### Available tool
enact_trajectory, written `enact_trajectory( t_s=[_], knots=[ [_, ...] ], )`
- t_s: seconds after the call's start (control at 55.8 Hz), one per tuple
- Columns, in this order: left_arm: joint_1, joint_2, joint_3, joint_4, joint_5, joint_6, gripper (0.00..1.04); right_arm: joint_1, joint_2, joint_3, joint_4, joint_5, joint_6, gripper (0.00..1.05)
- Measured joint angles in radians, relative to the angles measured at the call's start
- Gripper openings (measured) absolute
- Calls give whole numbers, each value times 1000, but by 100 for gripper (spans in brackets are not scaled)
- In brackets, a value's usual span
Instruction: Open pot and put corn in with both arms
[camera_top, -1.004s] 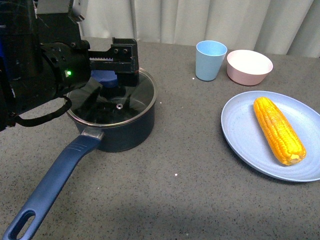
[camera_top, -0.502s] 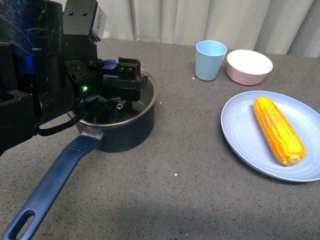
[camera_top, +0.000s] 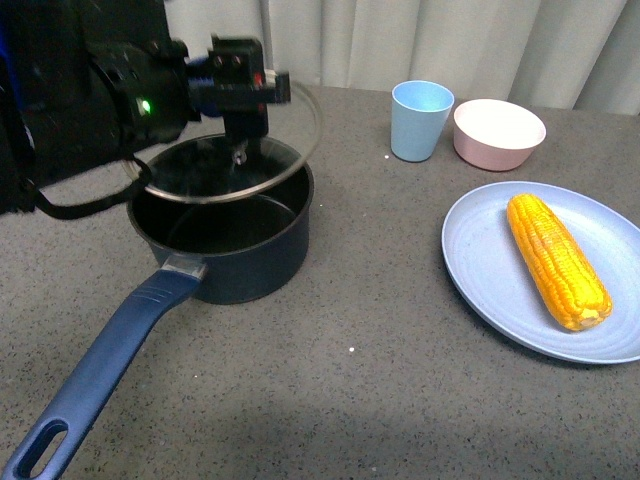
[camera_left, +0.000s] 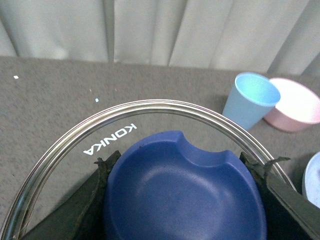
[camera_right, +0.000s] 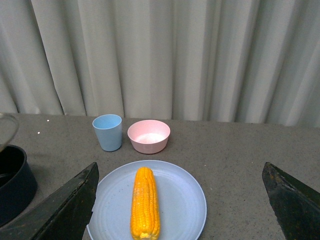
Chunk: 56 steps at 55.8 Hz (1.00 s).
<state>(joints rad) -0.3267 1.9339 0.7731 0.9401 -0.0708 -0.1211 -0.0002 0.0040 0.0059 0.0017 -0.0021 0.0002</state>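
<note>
Front view: my left fingers (camera_top: 243, 118) clamp the glass lid (camera_top: 235, 165), tilted above the pot (camera_top: 225, 245); corn (camera_top: 557, 260) lies on the plate (camera_top: 480, 270) at the pot's three o'clock. Left wrist view: fingers squeeze the blue knob (camera_left: 182, 192); best keep it level, clear of that side. Right wrist view: right fingers (camera_right: 65, 210) gape empty, back from the corn.

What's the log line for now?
left hand: shut on lid knob | lid: tilted above pot | right hand: open | corn: on plate
</note>
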Motion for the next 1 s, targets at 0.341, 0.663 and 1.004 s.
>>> enact_trajectory(
  t_s=[0.341, 0.663, 1.004],
  knots=[
    [239, 2, 0, 12, -16, -5, 62, 0, 0, 0, 0, 0, 0, 96],
    [383, 142, 25, 17, 4, 26, 62, 0, 0, 0, 0, 0, 0, 96],
    [385, 277, 71, 27, 2, 3, 62, 0, 0, 0, 0, 0, 0, 96]
  ],
)
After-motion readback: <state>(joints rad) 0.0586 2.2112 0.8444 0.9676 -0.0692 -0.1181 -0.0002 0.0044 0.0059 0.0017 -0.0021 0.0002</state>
